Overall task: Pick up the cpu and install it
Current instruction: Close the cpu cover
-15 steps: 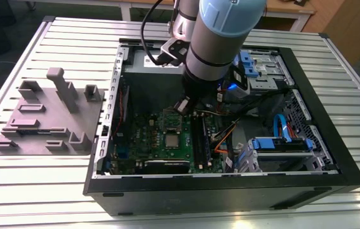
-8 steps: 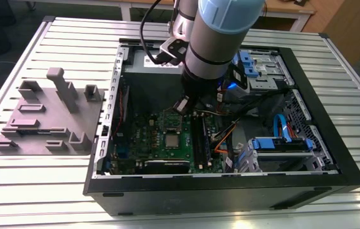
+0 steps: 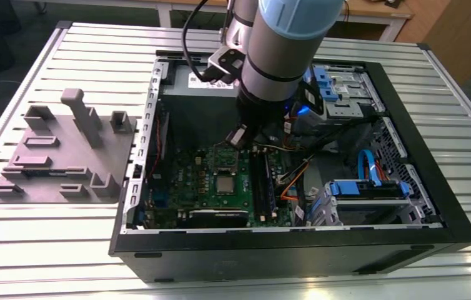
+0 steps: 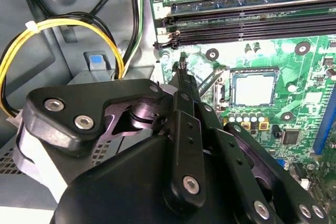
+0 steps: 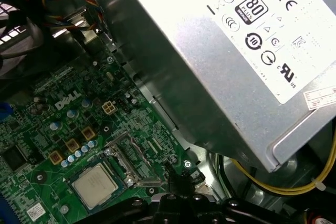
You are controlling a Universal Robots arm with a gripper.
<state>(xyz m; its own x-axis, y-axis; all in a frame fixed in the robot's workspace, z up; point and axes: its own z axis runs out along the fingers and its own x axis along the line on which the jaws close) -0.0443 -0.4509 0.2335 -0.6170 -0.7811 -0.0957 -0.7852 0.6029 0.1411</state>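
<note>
The cpu (image 3: 225, 183) is a small square chip with a silvery top, lying flat in its socket on the green motherboard (image 3: 193, 190) inside the open computer case. Both wrist views show the cpu (image 4: 254, 88) (image 5: 96, 184) in the socket frame, with nothing covering it. My gripper (image 4: 182, 69) hangs above the board beside the socket, on the side toward the power supply. Its fingertips are drawn together into one thin point (image 5: 176, 174), with nothing held. In the exterior view the arm's wrist (image 3: 257, 106) reaches down into the case above the board.
A tall grey metal box with a white label (image 5: 252, 51) stands close beside the gripper. Long black memory slots (image 4: 252, 22) run along the socket's far side. Yellow cables (image 4: 68, 24) loop near the case wall. A grey fixture plate (image 3: 60, 156) lies on the exterior view's left.
</note>
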